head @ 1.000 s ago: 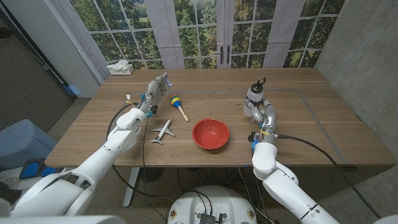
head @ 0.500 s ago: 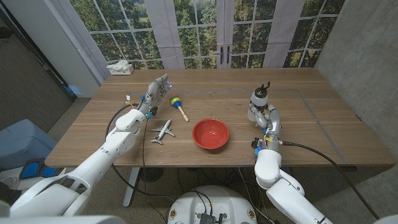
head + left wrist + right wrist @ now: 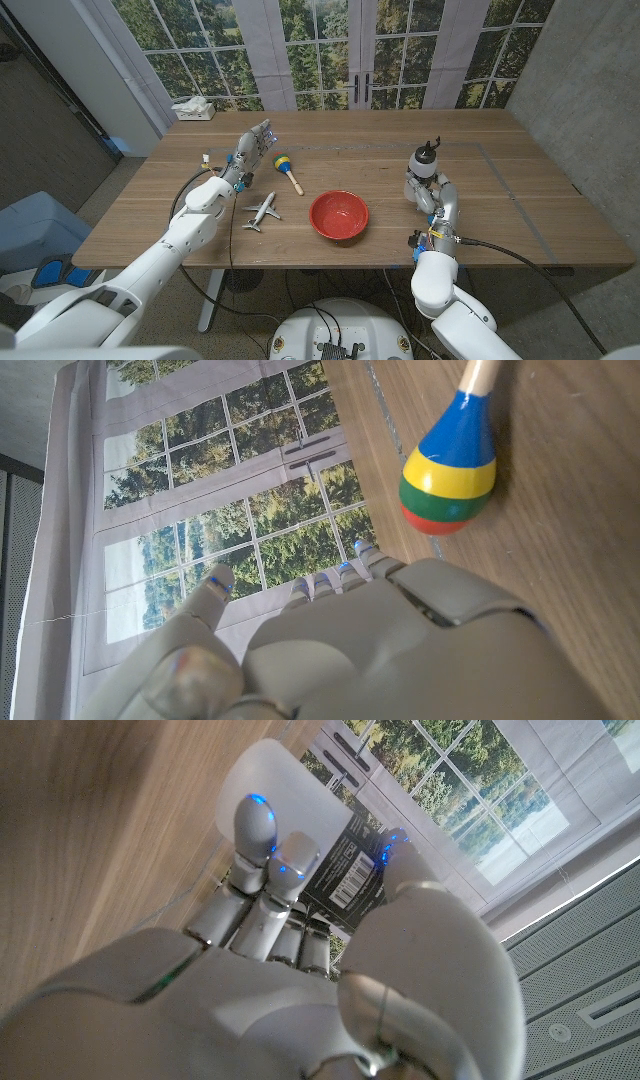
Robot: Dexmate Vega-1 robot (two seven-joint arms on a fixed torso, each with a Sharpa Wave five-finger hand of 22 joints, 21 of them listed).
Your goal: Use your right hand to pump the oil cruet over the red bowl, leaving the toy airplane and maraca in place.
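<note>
On the bench (image 3: 520,190): one red bowl (image 3: 338,215), one toy airplane (image 3: 262,212), one maraca (image 3: 288,172), one oil cruet (image 3: 424,166). My right hand (image 3: 432,188) grasps the cruet (right of the bowl), fingers (image 3: 262,850) wrapped round it. My left hand (image 3: 250,148) hovers released beside the maraca.

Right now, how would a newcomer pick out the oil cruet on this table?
Start at the red bowl in the middle of the wooden table. To its right, the right hand grips the oil cruet, a pale bottle with a black pump top, the only upright container.
</note>
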